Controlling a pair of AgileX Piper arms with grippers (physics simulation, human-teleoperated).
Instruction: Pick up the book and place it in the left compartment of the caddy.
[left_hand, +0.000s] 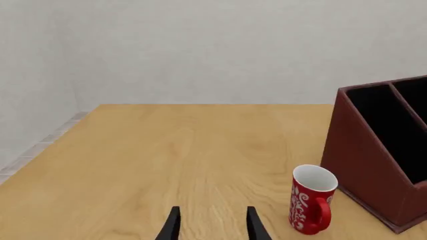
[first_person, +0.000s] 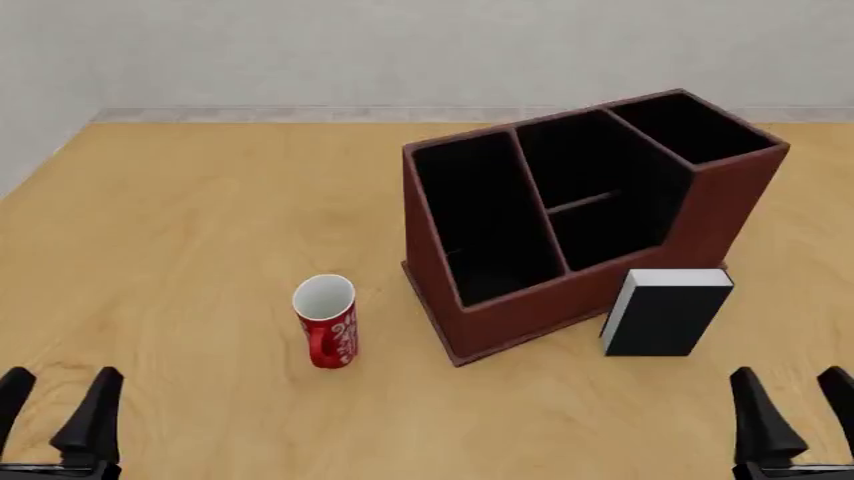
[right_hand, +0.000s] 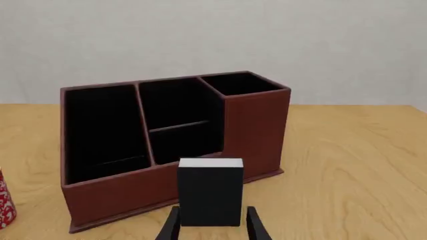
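the book is found standing upright at lower right of the front view, just beside the near low wall of the caddy, possibly touching it; contact cannot be confirmed. its black cover faces the camera and the white page edges are shown on top. it is judged a stiff, moderately light block with smooth cover boards that could slip under a light pinch; being tall and narrow, it is likely to topple if nudged. a hold across its thickness, cover to cover and near the upper half, is judged soundest. the left compartment, the long black slot at centre of the front view, is seen open. a red mug stands at lower centre-left, apart from the caddy. the right gripper is noted at the lower right edge, fingers apart, nothing held, short of the book. the left gripper at the lower left edge is likewise spread and unloaded. the table is bare wood elsewhere.
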